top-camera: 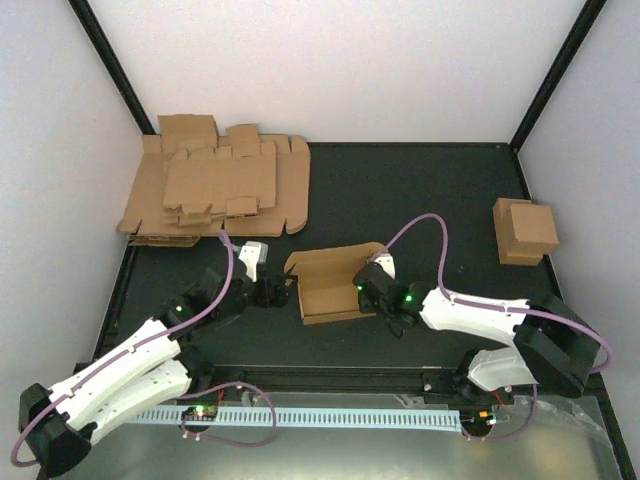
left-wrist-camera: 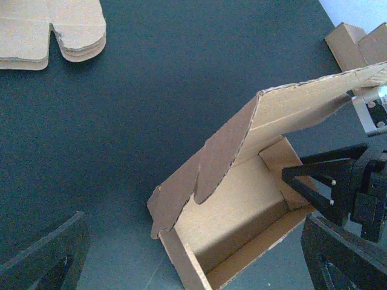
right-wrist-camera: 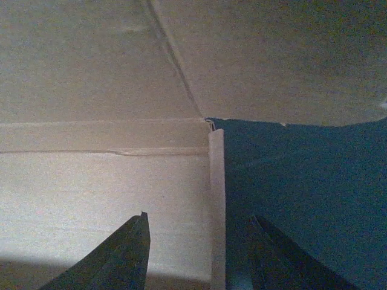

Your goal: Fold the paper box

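The paper box [top-camera: 328, 285] sits mid-table as a brown cardboard tray with its lid flap raised at the back. In the left wrist view the box [left-wrist-camera: 242, 223] shows an open inside and a scalloped side flap standing up. My right gripper [top-camera: 372, 288] is at the box's right end. In its wrist view the right gripper [right-wrist-camera: 199, 244] stands open, with the box's end wall [right-wrist-camera: 216, 199] between the fingers and touching neither. My left gripper [top-camera: 272, 292] is just off the box's left end, and the left gripper [left-wrist-camera: 193, 266] is wide open and holds nothing.
A pile of flat brown cardboard blanks [top-camera: 215, 190] lies at the back left; its edge [left-wrist-camera: 54, 30] shows in the left wrist view. A closed small cardboard box [top-camera: 525, 230] stands at the right. The black mat [top-camera: 420, 190] ends at a metal rail near the arm bases.
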Robot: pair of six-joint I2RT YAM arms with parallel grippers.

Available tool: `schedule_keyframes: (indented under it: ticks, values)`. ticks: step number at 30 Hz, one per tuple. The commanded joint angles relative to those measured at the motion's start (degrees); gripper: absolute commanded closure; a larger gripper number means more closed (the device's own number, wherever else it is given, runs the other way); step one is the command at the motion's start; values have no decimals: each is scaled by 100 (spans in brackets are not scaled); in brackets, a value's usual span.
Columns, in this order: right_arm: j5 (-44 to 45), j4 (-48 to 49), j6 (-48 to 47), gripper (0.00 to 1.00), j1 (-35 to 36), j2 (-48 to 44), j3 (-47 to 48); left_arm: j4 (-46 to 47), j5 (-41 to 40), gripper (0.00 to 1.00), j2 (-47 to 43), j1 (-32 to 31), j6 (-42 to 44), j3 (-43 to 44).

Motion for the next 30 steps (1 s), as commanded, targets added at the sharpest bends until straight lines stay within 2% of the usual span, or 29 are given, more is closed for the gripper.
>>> schedule_keyframes:
  ticks: [1, 6, 8, 10, 14, 19, 30]
  values:
    - [-8, -178, -97, 51, 24, -88, 107, -12, -115, 1, -91, 26, 80, -7]
    - [-145, -300, -135, 30, 24, -156, 202, -30, -119, 1, -96, 25, 92, -18]
    - [-138, -423, -123, 17, 24, -211, 268, -32, -137, 1, -105, 28, 114, -18]
    - [-147, -620, -148, 12, 3, -231, 366, 2, -149, 1, -100, 27, 156, -27]
    - [-277, -948, -336, 12, -82, -207, 600, 86, -134, 1, -17, 25, 208, -31]
    - [-252, -1328, -538, 22, -220, 3, 847, 156, -163, 2, 187, 35, 325, 69]
    - [-492, -1047, -782, 28, -409, 369, 806, 538, 251, 5, 779, 370, 467, 258]
